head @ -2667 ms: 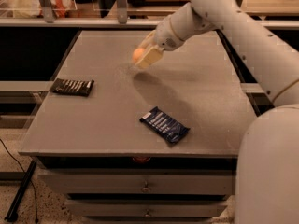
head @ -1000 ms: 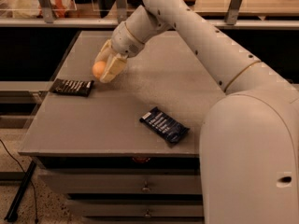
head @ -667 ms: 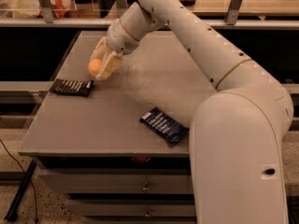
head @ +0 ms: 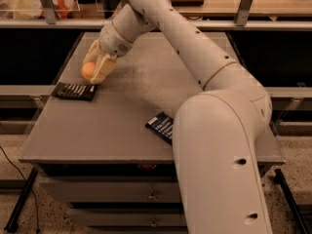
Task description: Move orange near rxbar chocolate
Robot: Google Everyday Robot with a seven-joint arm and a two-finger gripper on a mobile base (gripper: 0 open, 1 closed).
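Observation:
The orange (head: 88,70) is a small round fruit held between the cream fingers of my gripper (head: 94,70), low over the left side of the grey table (head: 122,116). The gripper is shut on it. The rxbar chocolate (head: 74,91), a flat black wrapper with white lettering stripes, lies flat just below and left of the gripper, close to the table's left edge. The orange is right beside the bar's far right corner.
A dark blue glossy bar wrapper (head: 162,126) lies near the table's front, partly hidden by my arm (head: 219,130). The arm spans the right half of the view. A shelf with rails runs behind the table. Drawers sit under the tabletop.
My gripper has carried the orange leftward and down across the table, from the middle back to a spot just beside the rxbar chocolate.

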